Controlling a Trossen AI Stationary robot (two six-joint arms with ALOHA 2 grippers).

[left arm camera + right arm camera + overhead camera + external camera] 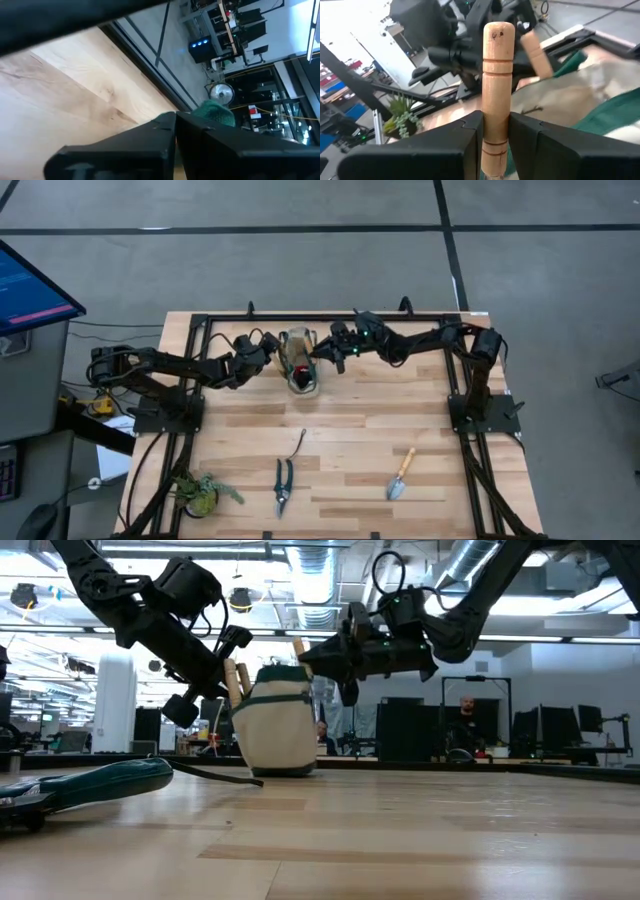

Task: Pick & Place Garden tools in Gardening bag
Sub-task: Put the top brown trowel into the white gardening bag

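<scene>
Both arms reach inward and meet at the gardening bag (300, 370) in the upper centre of the high view. The right gripper (496, 132), entering from the right with its wrist level over the bag's rim, is clamped on the wooden handle (498, 75) of a tool held upright. The left gripper (268, 350), angled in from the left, has its fingers together at the bag's green trim (212, 111). Along the lower edge lie pruning shears (283, 484) with a thin wrist strap (298, 445), and a trowel (400, 474).
</scene>
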